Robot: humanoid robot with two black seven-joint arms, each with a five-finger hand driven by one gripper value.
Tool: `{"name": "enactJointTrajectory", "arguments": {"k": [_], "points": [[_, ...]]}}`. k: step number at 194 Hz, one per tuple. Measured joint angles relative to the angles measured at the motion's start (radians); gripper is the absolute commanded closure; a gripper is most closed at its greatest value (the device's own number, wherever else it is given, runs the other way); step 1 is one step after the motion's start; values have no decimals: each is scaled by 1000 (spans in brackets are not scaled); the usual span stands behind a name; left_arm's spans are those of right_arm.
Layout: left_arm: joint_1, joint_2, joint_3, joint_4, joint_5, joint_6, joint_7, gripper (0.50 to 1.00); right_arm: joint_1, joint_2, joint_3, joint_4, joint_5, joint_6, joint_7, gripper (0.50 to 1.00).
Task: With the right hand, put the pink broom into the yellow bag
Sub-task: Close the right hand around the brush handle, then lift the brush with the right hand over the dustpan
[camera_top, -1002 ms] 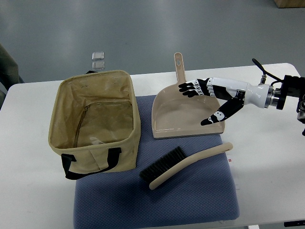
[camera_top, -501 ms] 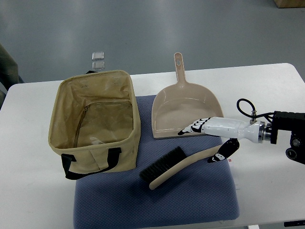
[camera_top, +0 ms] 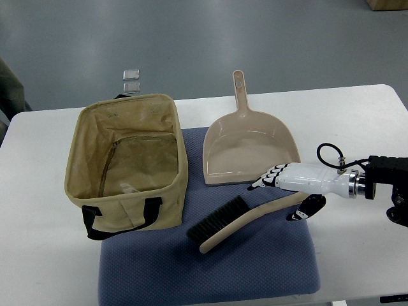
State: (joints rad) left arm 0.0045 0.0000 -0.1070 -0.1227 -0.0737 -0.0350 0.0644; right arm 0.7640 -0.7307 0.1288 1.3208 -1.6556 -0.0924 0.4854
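Your right hand (camera_top: pixel 288 191) sits low over the far end of the broom's handle, the arm coming in from the right edge along the white table (camera_top: pixel 357 121). The four fingers (camera_top: pixel 266 177) reach forward past the handle towards the dustpan's front lip, and the thumb (camera_top: pixel 305 209) drops on the near side, so the handle end lies between them. The fingers look spread rather than curled tight, but the palm covers the handle tip, so you cannot tell from here whether they are touching it or only straddling it. I see no firm grasp.

The pink broom (camera_top: pixel 239 220) lies flat on the blue-grey mat (camera_top: pixel 255 268), running on a diagonal: dark bristles at the lower left end, near the bag's corner, and the pale curved handle rising to the right under your hand. It reads more beige than pink in this light.

Just beyond the hand, the beige dustpan (camera_top: pixel 248 150) rests with its mouth on the mat and its handle pointing away across the table. To the left stands the yellow bag (camera_top: pixel 127 162), open at the top, black straps at its front edge; its inside is shadowed and hard to read. Two small clear squares (camera_top: pixel 131 80) lie on the floor beyond the table. Your left arm is not visible.
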Motion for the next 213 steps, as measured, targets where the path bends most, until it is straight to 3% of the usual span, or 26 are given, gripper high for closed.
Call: {"name": "enactJointTrajectory", "arguments": {"k": [64, 85, 121, 213], "points": [[0, 0, 0, 0, 0, 0, 0, 500, -3, 9, -11, -2, -41, -14, -50, 744], [0, 0, 0, 0, 0, 0, 0, 500, -3, 10, -14, -2, -50, -18, -61, 810], [0, 0, 0, 0, 0, 0, 0, 500, -2, 10, -15, -2, -73, -30, -70, 1000], [0, 0, 0, 0, 0, 0, 0, 500, 33, -16, -5, -12, -53, -163, -70, 1000]]}}
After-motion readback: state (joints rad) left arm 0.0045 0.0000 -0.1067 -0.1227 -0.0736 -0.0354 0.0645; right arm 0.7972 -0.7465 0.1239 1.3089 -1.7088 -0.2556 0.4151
